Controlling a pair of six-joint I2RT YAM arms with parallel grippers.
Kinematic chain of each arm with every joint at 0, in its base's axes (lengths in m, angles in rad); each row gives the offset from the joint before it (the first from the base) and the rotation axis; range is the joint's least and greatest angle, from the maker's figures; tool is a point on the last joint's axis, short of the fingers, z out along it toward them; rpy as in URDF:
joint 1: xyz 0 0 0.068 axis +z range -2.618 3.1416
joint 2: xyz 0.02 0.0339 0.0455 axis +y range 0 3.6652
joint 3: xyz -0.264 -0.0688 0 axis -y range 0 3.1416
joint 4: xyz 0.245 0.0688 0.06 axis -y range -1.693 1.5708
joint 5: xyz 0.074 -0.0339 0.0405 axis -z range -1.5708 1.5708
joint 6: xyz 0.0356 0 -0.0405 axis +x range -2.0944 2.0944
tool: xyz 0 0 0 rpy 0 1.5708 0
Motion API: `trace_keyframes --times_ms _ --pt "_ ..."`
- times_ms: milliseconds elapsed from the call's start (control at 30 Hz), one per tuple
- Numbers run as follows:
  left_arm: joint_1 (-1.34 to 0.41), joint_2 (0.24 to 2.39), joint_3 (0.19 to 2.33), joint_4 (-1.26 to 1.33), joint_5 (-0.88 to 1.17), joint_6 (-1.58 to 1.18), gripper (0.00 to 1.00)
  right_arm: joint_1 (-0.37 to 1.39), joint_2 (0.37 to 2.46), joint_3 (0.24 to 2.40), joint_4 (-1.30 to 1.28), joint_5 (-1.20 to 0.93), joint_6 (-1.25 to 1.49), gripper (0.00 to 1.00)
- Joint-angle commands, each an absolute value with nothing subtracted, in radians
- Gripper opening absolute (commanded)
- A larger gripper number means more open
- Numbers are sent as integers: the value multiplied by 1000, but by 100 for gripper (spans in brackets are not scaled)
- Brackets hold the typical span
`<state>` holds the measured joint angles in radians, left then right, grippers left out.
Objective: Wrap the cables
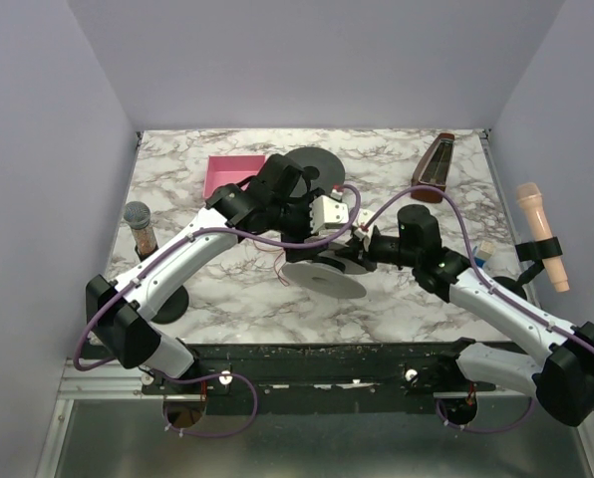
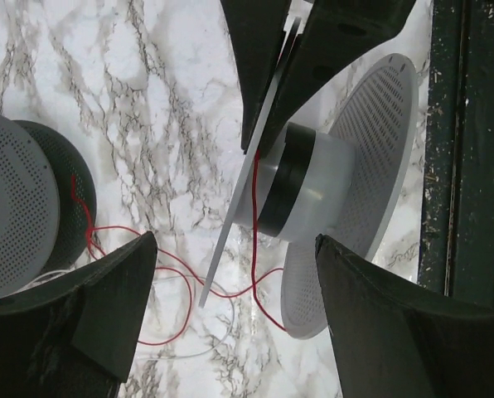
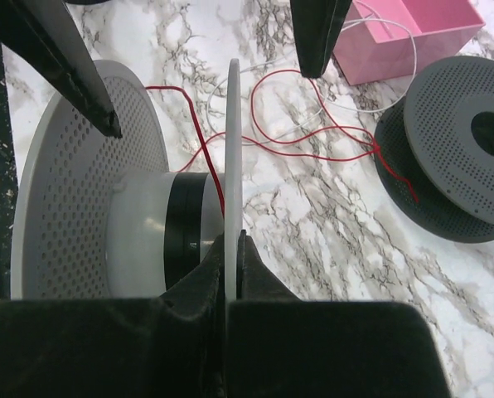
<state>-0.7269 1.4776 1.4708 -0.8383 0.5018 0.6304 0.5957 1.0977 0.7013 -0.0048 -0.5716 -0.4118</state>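
the right gripper (image 3: 230, 247) pinches the thin outer flange of a white spool (image 1: 322, 276) at the middle of the marbled table (image 1: 227, 294), while the left gripper (image 2: 233, 242) hovers at the spool's 12 o'clock, fingers spread wide and gripping nothing. the dark-red cable (image 2: 254, 215) trails from a dark grey spool (image 3: 454, 141), further off at 12 o'clock, in loose curls over the table and up to the white hub. only a black band shows on that hub, with no red turns, so the winding looks barely begun and nearly all the cable is left to wrap. the wrist views make the thread plain. overhead it is a faint trace, though that view alone shows both arms whole.
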Motion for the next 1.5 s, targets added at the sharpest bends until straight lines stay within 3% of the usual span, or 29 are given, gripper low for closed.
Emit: trace_keyframes --times_ms 0,200,300,400,667,867,1067,1467 --pt "-744 1506 1483 -766 562 591 82 600 1098 765 37 -624 -423 1" --pt "-758 1537 1466 -689 477 580 55 600 1088 767 43 -643 -426 1" --pt "-762 1548 1471 -719 521 606 53 600 1091 769 44 -641 -426 1" --pt "-765 1557 1477 -738 555 600 53 598 1095 775 46 -640 -420 1" --pt "-761 1559 1497 -805 663 606 64 598 1095 776 54 -607 -385 1" --pt "-726 1529 1434 -705 689 504 53 591 1069 741 121 -658 -327 1" --pt "-729 1542 1465 -770 681 567 50 591 1057 744 120 -655 -319 1" --pt "-658 1490 1433 -767 761 535 65 589 1045 742 121 -670 -325 1"
